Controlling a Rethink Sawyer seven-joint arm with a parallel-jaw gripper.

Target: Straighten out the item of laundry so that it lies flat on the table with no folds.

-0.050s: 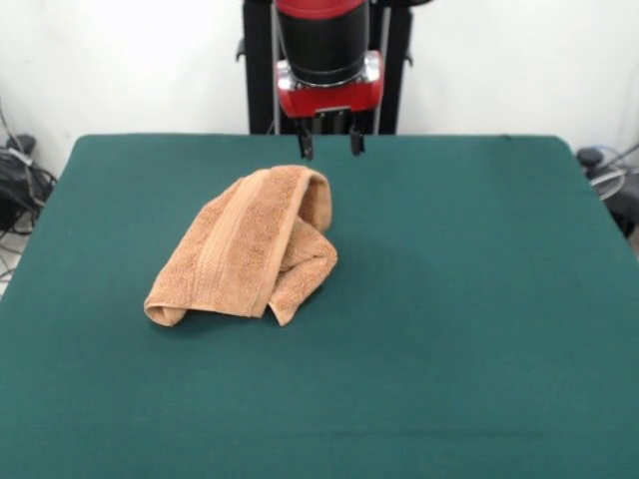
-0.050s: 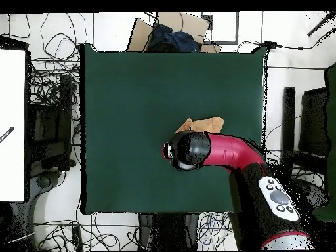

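The item of laundry (image 1: 245,244), an orange-tan terry towel, lies crumpled and folded over itself on the green table (image 1: 449,299), left of centre. A woven band runs along its upper fold. My gripper (image 1: 330,145) hangs just above and behind the towel's far end, open, with nothing between its fingers. In the overhead view only part of the towel (image 2: 207,125) shows on the table (image 2: 131,98); the red and black arm (image 2: 216,151) covers the rest of it and hides the gripper.
Cables and dark gear lie off the table's left edge (image 1: 18,180) and right edge (image 1: 609,170). From above, tangled cables (image 2: 52,98) ring the table, a white panel (image 2: 12,125) stands to the left, and a cardboard box (image 2: 164,29) sits beyond the top edge.
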